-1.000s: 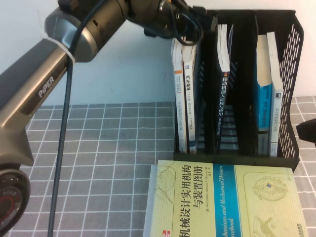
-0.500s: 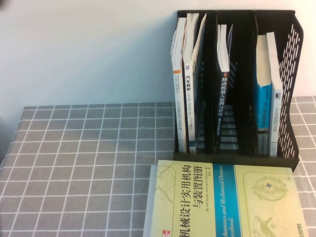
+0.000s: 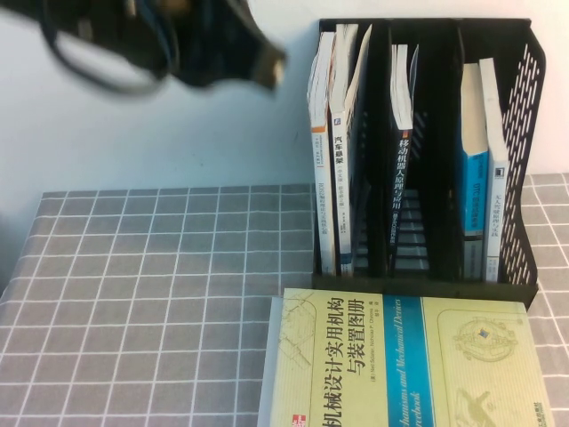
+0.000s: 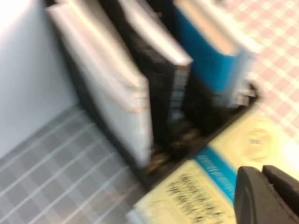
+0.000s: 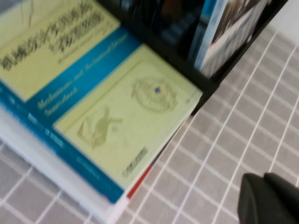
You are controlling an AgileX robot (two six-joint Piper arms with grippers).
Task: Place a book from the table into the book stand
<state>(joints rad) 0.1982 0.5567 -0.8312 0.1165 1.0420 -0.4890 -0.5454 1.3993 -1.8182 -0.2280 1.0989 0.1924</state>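
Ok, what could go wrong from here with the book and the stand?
The book stands in the book stand's left slot with its cover splayed toward the divider; it might sag. The left end effector hangs high beside the stand's top; a swing could clip it. The right end effector hovers near the yellow-green book and might nudge it.

Bright even light; both wrist views & left arm [image 3: 160, 40] motion-blurred.

The right gripper [image 5: 270, 198] hangs over the table [image 5: 243, 140], beside the yellow-green book [image 5: 107, 98] and near the stand [image 5: 205, 81].
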